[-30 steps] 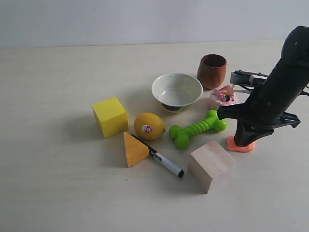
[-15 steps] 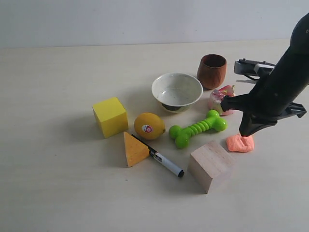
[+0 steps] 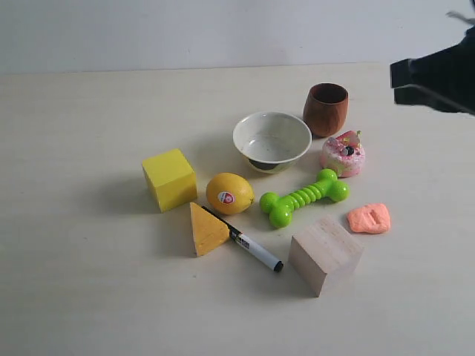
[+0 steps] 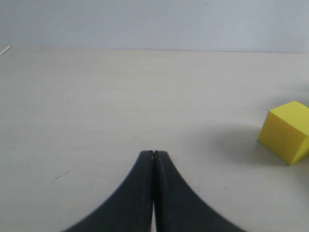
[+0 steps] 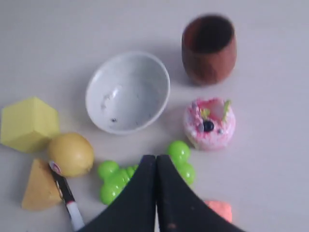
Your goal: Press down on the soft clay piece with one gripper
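Shut tip to tip and empty, my right pincer hangs high over the table, with the clay lying just beside the cube and near the bone, so I judge I should keep drawing back, up and away from the pressed clay, tips together, gently, clear of both.

Open table: the whole left third of the frame, the lower strip, and the right margin beside the soft clay piece. Clay piece: uncovered from above, with its right and lower sides free. Obstacles near it: wooden cube at lower left, close but apart; green bone toy to the upper left; pink doughnut toy above. Centre cluster, tight passages: bowl, brown cup, lemon, yellow cube, orange wedge with marker just beside. Gap between bone toy and wooden cube: narrow.
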